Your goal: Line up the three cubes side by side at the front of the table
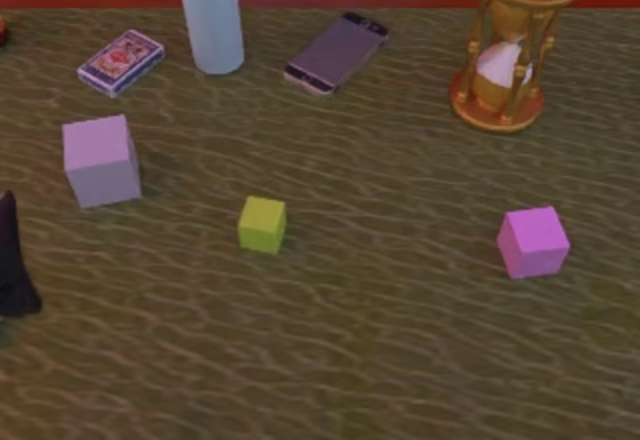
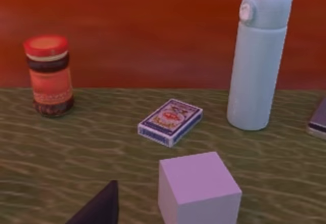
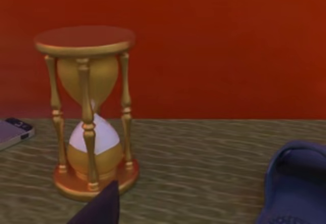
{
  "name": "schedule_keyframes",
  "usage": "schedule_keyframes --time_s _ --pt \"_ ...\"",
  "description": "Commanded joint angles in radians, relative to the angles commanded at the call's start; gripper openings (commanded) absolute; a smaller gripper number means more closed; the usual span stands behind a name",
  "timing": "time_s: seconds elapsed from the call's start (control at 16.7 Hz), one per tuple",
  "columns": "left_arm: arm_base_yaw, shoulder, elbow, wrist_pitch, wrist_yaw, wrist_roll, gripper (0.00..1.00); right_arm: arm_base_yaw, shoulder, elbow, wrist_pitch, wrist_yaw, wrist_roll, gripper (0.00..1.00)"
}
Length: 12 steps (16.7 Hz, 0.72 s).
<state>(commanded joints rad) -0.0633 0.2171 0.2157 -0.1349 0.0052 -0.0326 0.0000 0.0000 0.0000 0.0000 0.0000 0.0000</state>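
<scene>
At the far left edge of the counter the left gripper shows as a dark shape low over the surface; whether its fingers are apart or together cannot be told. Just right of it sits the lavender cube, with a patterned card box lying behind it. In the left wrist view a red-lidded jar stands near the back edge, filled with something dark reddish. A pale blue flask stands upright with its cap closed, its contents hidden. The yellow-green cube rests near the middle, well apart from the others. A phone lies flat behind it. An hourglass stands at the back right, white sand in its lower bulb. The pink cube sits on the right. The right wrist view shows a blue slipper and a dark tip of the right gripper, state unclear.
</scene>
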Motion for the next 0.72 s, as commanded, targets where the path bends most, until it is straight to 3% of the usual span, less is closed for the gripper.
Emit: schedule_keyframes --time_s 0.24,0.72 --pt "-0.077 0.352 0.311 -0.19 -0.001 -0.043 1.0 0.0 0.0 0.0 0.0 0.0 0.0 1.0" --pt "-0.262 1.301 1.007 -0.667 -0.001 -0.143 1.0 0.0 0.0 0.0 0.0 0.0 0.0 1.0"
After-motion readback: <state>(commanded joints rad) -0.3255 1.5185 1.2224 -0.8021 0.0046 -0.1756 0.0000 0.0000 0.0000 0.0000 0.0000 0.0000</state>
